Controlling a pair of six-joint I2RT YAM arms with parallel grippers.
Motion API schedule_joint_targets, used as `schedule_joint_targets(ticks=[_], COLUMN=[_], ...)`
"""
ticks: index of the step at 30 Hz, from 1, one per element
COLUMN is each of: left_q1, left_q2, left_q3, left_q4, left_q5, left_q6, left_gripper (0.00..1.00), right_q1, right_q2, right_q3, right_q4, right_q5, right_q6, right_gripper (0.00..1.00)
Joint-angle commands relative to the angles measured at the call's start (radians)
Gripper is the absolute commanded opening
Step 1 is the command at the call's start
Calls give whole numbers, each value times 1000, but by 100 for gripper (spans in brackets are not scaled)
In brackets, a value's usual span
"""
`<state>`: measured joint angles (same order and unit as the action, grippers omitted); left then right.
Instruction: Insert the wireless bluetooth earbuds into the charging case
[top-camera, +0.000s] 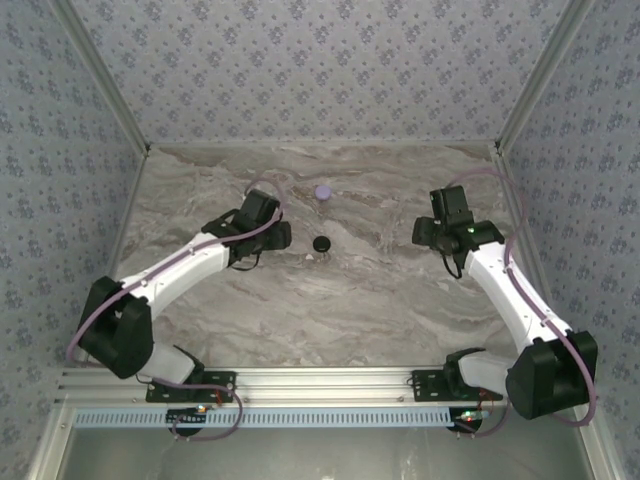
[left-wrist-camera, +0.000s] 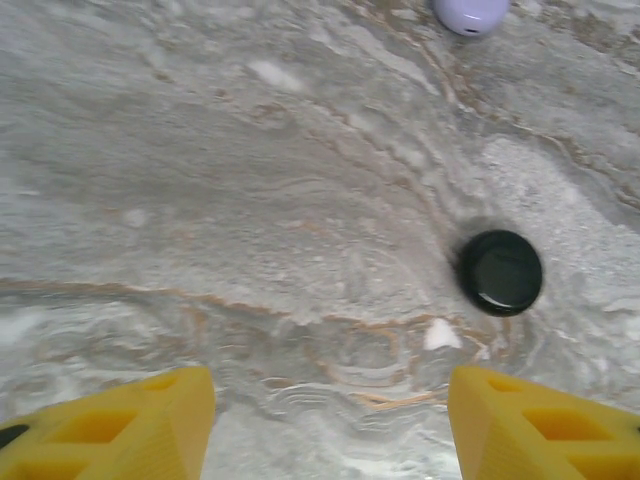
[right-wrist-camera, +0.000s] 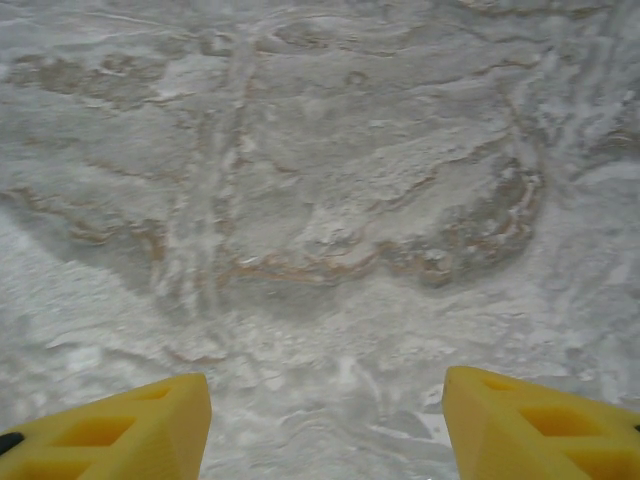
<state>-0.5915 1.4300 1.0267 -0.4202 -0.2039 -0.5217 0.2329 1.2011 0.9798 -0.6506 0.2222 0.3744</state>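
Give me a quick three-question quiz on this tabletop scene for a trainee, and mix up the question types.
1. True or false: the left gripper is closed on the black disc.
2. Multiple choice: in the top view, where does the lilac disc lie relative to the black disc?
A. nearer the arm bases
B. farther from the arm bases, toward the back wall
C. stacked on top of it
3. Short answer: what is between the fingers of the right gripper?

Key
1. False. Its jaws stand wide apart, and the disc lies ahead of them on the table.
2. B.
3. Nothing. The jaws are open over the bare marbled tabletop.
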Motion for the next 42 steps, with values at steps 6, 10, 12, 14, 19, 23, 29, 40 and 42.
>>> schedule_joint_targets(ticks=[6,10,12,14,19,23,29,40,42], left_q1=[56,105,132,159,230,283,367,489,517], left_q2=[-141,-183,-206,-221,-243,-245,-222,-148,-124], left_q3=[-92,-146,-178,-208,-273,-333,-412,-582,-606], left_q4=[-26,28,68,107,210,327,499,904,976], left_q5=[-230,-276,-282,-293,-299,-287,-214,30,92], left_q6=[154,225,272,311,410,481,509,538,532], left_gripper=[76,81,84,88,91,92,94,96,96], right_q1=[-57,-88,-106,-133,-173,-197,-247,-308,-311], right_q2=[-25,-35,-34,-28,-36,-40,-34,28,54], right_q3=[-140,-218,-244,-265,-371,-433,-538,-597,-599], right_q4=[215,333,377,415,595,706,914,1131,1169], right_q5=[116,90,76,51,14,-12,-82,-225,-249], right_q6=[-76,-123,-141,-144,-208,-246,-317,-368,-371], right_gripper=[75,75,76,76,76,77,79,80,80])
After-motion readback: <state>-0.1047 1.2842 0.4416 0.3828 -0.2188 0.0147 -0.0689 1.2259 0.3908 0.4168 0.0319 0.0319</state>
